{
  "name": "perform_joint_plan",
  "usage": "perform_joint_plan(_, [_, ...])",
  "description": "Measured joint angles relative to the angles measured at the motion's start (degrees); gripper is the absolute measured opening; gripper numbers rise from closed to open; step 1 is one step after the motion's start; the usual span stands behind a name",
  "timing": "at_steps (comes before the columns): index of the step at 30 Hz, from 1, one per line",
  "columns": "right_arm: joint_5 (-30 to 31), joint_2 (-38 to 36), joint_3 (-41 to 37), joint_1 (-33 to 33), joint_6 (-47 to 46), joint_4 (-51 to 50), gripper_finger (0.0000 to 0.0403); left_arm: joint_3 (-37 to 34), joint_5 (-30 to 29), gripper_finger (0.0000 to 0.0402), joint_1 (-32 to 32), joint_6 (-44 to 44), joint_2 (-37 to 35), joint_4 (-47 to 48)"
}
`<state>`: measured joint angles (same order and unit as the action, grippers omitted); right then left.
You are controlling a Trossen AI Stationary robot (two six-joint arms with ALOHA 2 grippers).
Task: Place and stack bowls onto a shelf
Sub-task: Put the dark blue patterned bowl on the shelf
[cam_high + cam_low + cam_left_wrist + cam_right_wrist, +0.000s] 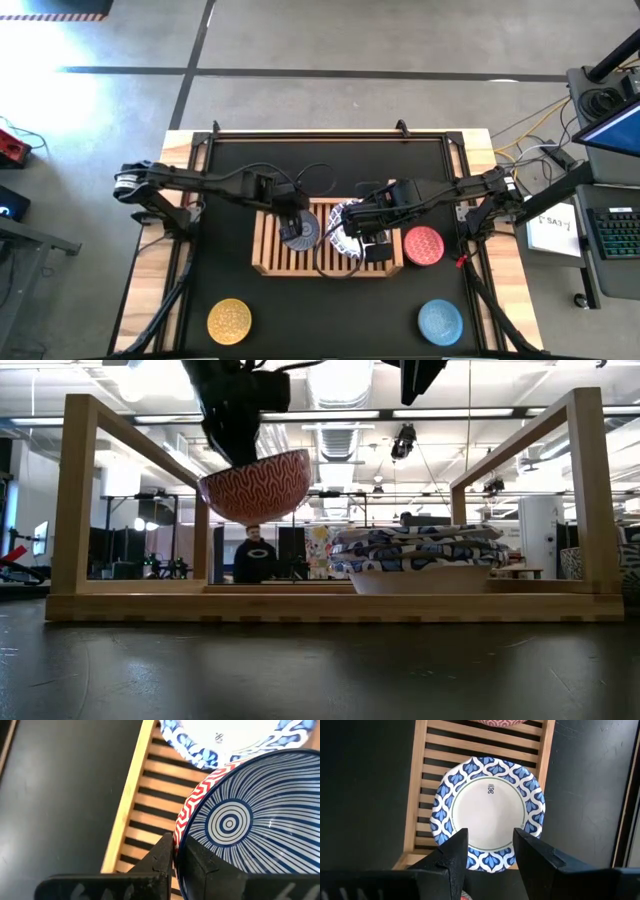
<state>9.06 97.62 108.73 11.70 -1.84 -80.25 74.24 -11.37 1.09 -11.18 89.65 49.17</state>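
Your left pincer point(174, 857) is clamped on the rim of the grey-blue bowl point(240, 825), held clear above the shelf point(268, 240) slats, just beside the stacked white bowls point(489, 812). Your right pincer point(490, 847) hangs spread wide and empty over that stack. The red bowl point(423, 245), yellow bowl point(229, 320) and light blue bowl point(440, 320) sit on the surface point(330, 310) outside the shelf's walls.

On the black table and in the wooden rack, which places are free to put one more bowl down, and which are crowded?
Free: the black mat between the yellow bowl and light blue bowl, and behind the rack. Crowded: inside the rack, where the left gripper grips a blue-striped bowl beside the white stack, with the right gripper open above it. The red bowl sits just outside the rack's right side.
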Motion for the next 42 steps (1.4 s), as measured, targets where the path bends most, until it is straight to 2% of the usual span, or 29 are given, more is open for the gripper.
perform_joint_plan(9, [0.0,0.0,0.0,0.0,0.2,-0.1,0.0146,-2.6,2.6,0.0009,0.1,14.0,0.3,-2.8])
perform_joint_plan(13, [0.0,0.0,0.0,0.0,0.3,-0.1,0.0146,-4.6,6.9,0.0009,0.0,17.8,0.6,-6.7])
perform_joint_plan(28, [0.0,0.0,0.0,0.0,0.3,0.0,0.0146,-5.1,7.8,0.0009,-0.4,19.7,6.4,-9.1])
perform_joint_plan(42, [0.0,0.0,0.0,0.0,0.3,0.0,0.0146,-5.1,7.4,0.0009,-4.6,18.2,8.7,-10.1])
